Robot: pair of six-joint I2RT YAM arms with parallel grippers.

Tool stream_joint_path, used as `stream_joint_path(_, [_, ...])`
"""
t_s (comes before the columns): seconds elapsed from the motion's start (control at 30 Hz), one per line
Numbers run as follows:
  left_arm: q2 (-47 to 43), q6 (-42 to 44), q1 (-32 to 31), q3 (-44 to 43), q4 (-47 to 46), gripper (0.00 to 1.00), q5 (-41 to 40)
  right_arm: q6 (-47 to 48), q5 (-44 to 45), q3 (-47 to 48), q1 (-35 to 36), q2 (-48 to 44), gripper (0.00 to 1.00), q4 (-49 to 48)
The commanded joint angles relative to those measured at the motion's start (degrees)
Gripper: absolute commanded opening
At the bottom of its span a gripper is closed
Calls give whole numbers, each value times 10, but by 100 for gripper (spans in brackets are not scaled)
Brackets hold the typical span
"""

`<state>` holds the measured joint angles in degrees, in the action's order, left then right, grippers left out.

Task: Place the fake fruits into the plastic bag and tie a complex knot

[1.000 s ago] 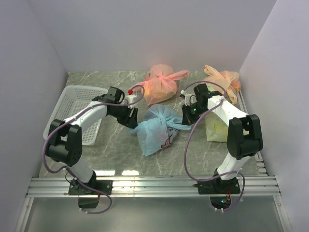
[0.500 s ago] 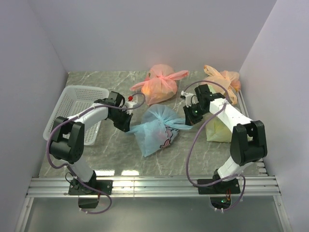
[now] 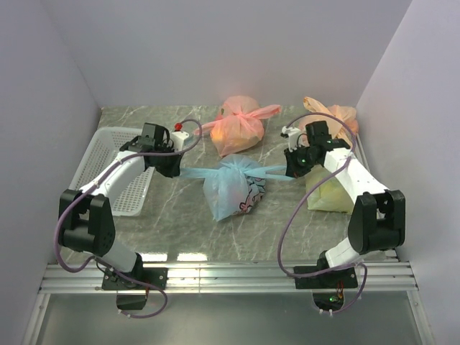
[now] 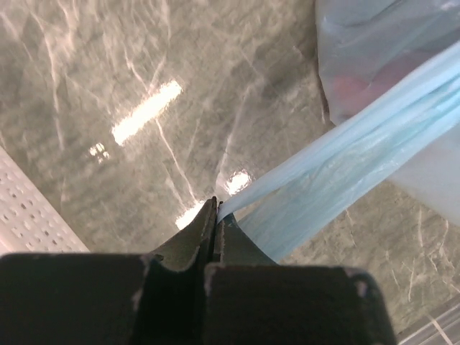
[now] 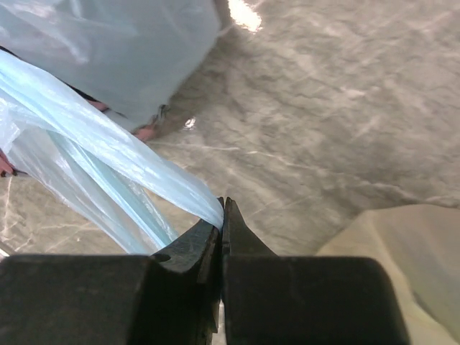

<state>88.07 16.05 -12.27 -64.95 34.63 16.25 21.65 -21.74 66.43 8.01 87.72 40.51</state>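
Plastic bag (image 3: 231, 190) handles (image 3: 194, 172) now tauter (both sideways)

Robot lab test cell.
Plain pale walls (image 3: 215, 50) box in a marble-look tabletop (image 3: 180, 219). Left arm (image 3: 118, 169) and right arm (image 3: 345, 176), trailing loose cables, stand bolted to an aluminium rail (image 3: 230, 272) at the near edge. Staged props: white basket (image 3: 108, 131), blue plastic bag (image 3: 233, 190), pink-orange bag (image 3: 237, 133).
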Motion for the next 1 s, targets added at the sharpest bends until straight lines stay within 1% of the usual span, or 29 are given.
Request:
stream_joint_path(0.0, [-16, 92, 108, 6, 60, 0, -233, 88, 213, 17, -127, -26, 0, 52])
stream_joint_path(0.07, [-11, 94, 116, 12, 49, 0, -236, 100, 213, 12, -147, -22, 0, 46])
stream_joint_path(0.13, [-4, 93, 117, 14, 44, 0, -235, 101, 213, 3, -150, -19, 0, 35])
stream_joint_path(0.17, [1, 89, 117, 3, 49, 0, -222, 99, 195, 10, -150, -13, 0, 48])
stream_joint_path(0.2, [8, 78, 117, -37, 74, 0, -174, 87, 178, 21, -143, -12, 0, 55])
stream_joint_path(0.27, [6, 62, 109, -85, 100, 0, -125, 69, 109, 79, -128, -11, 0, 98])
stream_joint_path(0.3, [3, 48, 98, -133, 121, 0, -88, 60, 81, 98, -117, -16, 0, 105])
stream_joint_path(0.4, [-11, 28, 93, -211, 146, 0, -7, 57, -9, 151, -108, -40, 0, 127])
stream_joint_path(0.47, [-32, 26, 93, -226, 146, 0, 18, 59, -42, 152, -109, -65, 0, 124])
stream_joint_path(0.53, [-52, 27, 92, -203, 128, 0, 42, 65, -49, 122, -110, -94, 0, 113])
stream_joint_path(0.57, [-72, 23, 90, -183, 114, 0, 39, 69, -48, 107, -108, -99, 0, 104])
stream_joint_path(0.6, [-77, 24, 81, -145, 106, 0, 30, 75, -43, 94, -104, -101, 0, 104])
stream_joint_path(0.67, [-80, 29, 76, -110, 98, 0, 33, 71, -25, 62, -92, -92, 0, 97])
stream_joint_path(0.7, [-80, 25, 69, -70, 87, 0, 26, 70, -20, 42, -87, -88, 0, 92])
stream_joint_path(0.73, [-78, 20, 67, -50, 75, 0, 19, 67, -17, 29, -83, -77, 0, 85])
stream_joint_path(0.8, [-63, 8, 62, -6, 48, 0, 14, 66, 3, 1, -49, -59, 0, 63])
stream_joint_path(0.87, [-37, -5, 62, 14, 28, 0, 1, 49, 8, -10, -33, -37, 0, 42])
stream_joint_path(0.97, [-6, -19, 62, 7, 29, 1, 5, 28, 3, -9, -26, -23, 0, 26])
